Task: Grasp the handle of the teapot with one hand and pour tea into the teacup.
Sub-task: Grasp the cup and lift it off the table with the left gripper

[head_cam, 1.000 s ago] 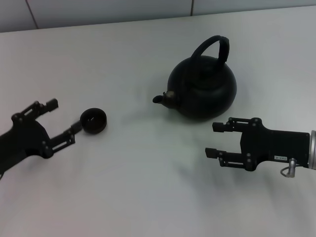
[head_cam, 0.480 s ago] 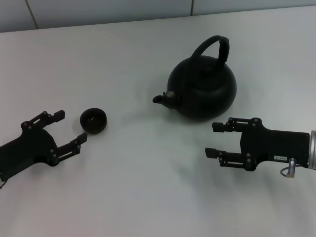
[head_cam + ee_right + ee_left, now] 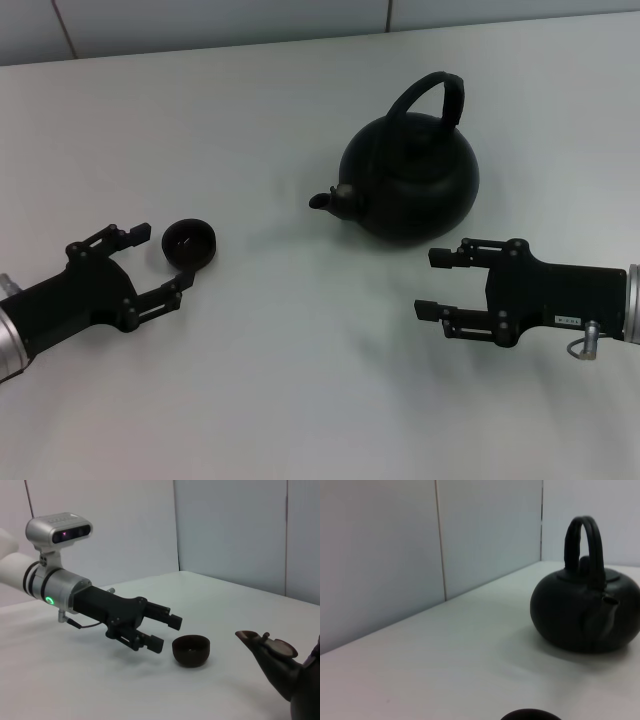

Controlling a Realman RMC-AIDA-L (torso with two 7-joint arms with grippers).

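Head view shows the task barely begun. The teapot (image 3: 410,178) sits upright on the white surface (image 3: 300,380), toward the far right of centre, its short spout (image 3: 323,200) pointing to the robot's left, toward the teacup (image 3: 189,244). The handle (image 3: 432,95) arches free over the lid; nothing touches it. The teacup stands well apart from the pot, upright on the surface, and whether it holds any liquid cannot be told.

On the left, the left hand (image 3: 155,263) lies low just beside the teacup, fingers spread, the cup sitting at the mouth of the gap but not clasped. On the right, the right hand (image 3: 437,283) rests near the pot's front side, fingers parted and holding nothing, pointing toward the robot's left and not at the handle.

By my judgement every main step remains: a hand must rise to the handle, close round it, lift the pot, carry the spout over the cup and tip. The right hand looks better placed for that grasp.
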